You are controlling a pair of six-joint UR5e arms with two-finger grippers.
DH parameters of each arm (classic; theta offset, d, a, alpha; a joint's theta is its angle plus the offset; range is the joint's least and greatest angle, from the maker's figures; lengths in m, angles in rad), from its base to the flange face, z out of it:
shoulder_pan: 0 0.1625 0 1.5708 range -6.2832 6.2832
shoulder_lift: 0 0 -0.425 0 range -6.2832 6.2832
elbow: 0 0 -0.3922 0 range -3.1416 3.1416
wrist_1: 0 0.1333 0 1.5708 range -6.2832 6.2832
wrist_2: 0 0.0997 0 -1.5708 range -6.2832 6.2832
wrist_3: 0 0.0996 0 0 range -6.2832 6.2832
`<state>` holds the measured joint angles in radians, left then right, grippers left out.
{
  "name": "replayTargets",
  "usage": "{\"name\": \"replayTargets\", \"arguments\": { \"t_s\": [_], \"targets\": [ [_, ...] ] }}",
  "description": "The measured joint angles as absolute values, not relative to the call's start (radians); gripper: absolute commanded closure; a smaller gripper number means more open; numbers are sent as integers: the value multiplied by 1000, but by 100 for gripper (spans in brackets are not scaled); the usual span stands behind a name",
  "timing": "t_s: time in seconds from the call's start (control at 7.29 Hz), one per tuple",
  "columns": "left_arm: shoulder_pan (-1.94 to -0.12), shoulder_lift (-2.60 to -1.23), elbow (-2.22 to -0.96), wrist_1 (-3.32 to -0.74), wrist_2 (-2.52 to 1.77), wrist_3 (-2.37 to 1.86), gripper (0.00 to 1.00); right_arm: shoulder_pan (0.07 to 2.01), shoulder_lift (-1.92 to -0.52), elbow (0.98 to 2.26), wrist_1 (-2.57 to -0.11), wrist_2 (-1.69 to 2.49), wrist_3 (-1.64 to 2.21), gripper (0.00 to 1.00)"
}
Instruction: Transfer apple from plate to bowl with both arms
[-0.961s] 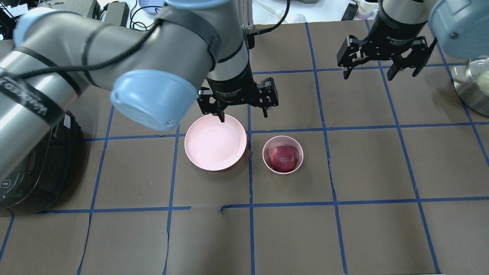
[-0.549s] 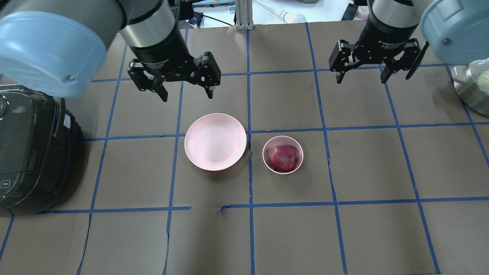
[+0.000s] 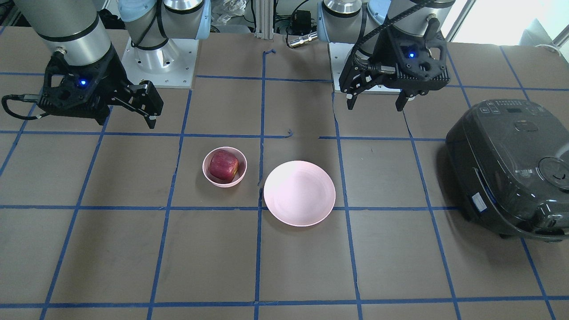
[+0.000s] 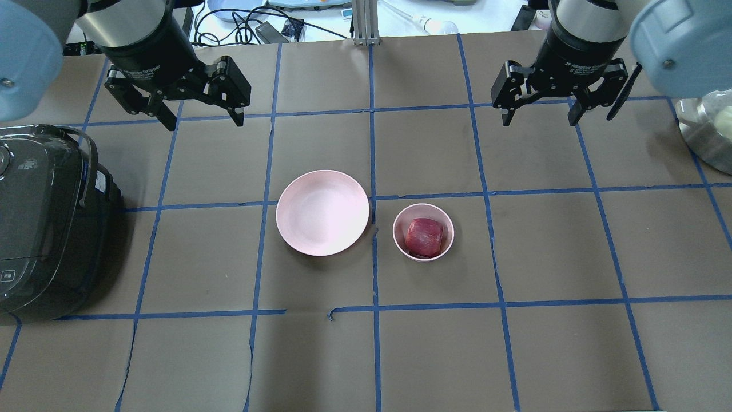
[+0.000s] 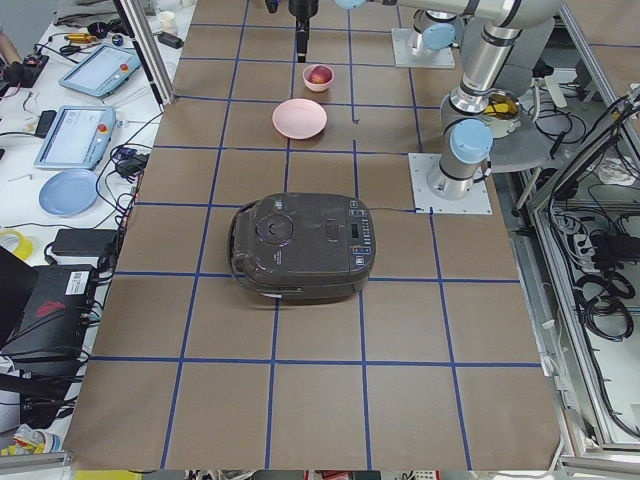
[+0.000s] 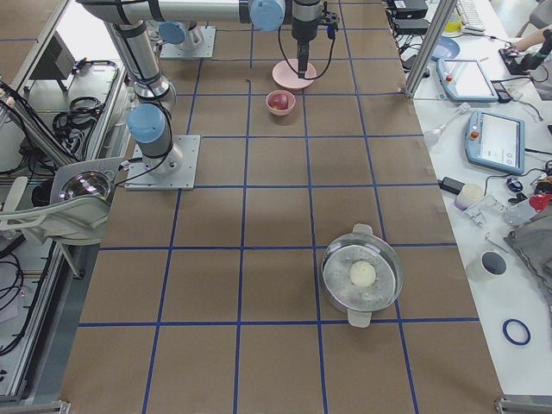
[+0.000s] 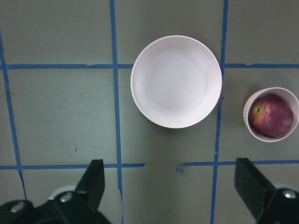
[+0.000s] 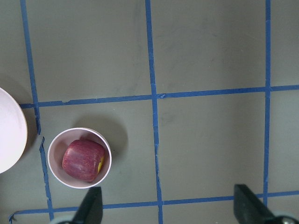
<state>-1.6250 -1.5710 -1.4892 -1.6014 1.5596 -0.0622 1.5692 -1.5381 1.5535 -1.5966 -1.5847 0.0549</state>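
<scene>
The dark red apple (image 4: pixel 424 237) lies inside the small pink bowl (image 4: pixel 395 231), right of the wide pink plate (image 4: pixel 322 212), which holds nothing. In the front view the apple (image 3: pixel 223 165) sits in the bowl (image 3: pixel 206 170) beside the plate (image 3: pixel 299 193). My left gripper (image 4: pixel 204 121) is open and empty, raised far behind and left of the plate. My right gripper (image 4: pixel 540 120) is open and empty, raised behind and right of the bowl. The left wrist view shows the plate (image 7: pixel 176 80) and the apple (image 7: pixel 272 116) from high up. The right wrist view shows the apple (image 8: pixel 84 160).
A black rice cooker (image 4: pixel 46 223) stands at the table's left edge. A steel pot (image 4: pixel 709 129) stands at the right edge. Blue tape lines grid the brown table cover. Cables and devices lie beyond the far edge.
My left gripper has moved from over the plate's far rim to the left and farther back, staying open. My right gripper has barely moved. The apple stays in the bowl.
</scene>
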Motion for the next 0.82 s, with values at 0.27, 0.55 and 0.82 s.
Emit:
{"name": "replayTargets", "arguments": {
  "t_s": [0.27, 0.55, 0.82],
  "targets": [
    [-1620, -1561, -1502, -1600, 1561, -32, 0, 1569, -1542, 1551, -1573, -1589, 55, 0],
    [-1619, -1559, -1506, -1600, 1562, -19, 0, 1569, -1545, 1550, -1564, -1588, 57, 0],
    [-1617, -1559, -1506, -1600, 1561, -17, 0, 1569, -1547, 1548, -1563, -1586, 57, 0]
  ]
}}
